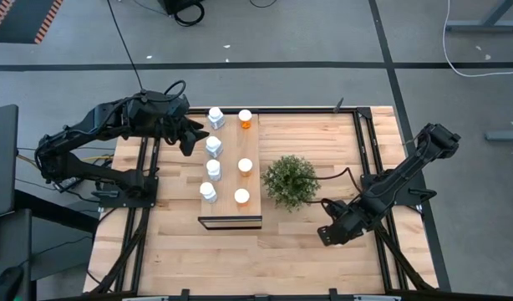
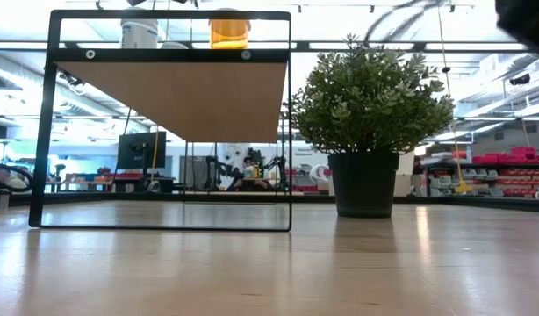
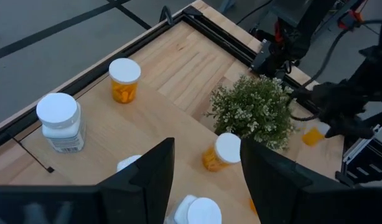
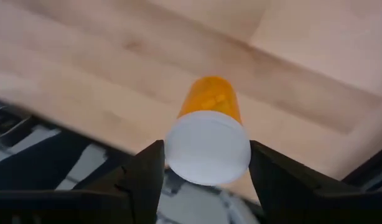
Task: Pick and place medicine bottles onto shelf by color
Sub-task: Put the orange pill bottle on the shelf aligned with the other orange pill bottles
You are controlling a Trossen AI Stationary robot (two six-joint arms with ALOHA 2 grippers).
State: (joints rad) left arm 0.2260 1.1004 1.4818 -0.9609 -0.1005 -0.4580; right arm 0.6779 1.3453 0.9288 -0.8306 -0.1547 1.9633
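Observation:
The shelf (image 1: 228, 150) stands mid-table, with several white bottles (image 1: 213, 146) in its left row and three orange bottles (image 1: 245, 166) in its right row, all standing on their bases. My left gripper (image 1: 190, 136) hovers open over the shelf's far left part; its wrist view looks past the open fingers (image 3: 150, 174) at the bottles below. My right gripper (image 1: 327, 237) is near the table's front right, beside the plant, shut on another orange bottle (image 4: 208, 102) with a white cap. My right gripper pinches the orange bottle by its white cap (image 4: 178, 149), one finger on each side of the cap's rim. The fingers come from above, pointing steeply down. The bottle hangs below them, cap up and orange body pointing down at the tabletop.
A bushy green plant (image 1: 290, 180) in a dark pot (image 2: 363, 184) stands just right of the shelf, between it and my right gripper. Bare wood lies along the table's near edge (image 1: 265, 267) and at the far right. Black frame rails (image 1: 369, 150) run along both sides.

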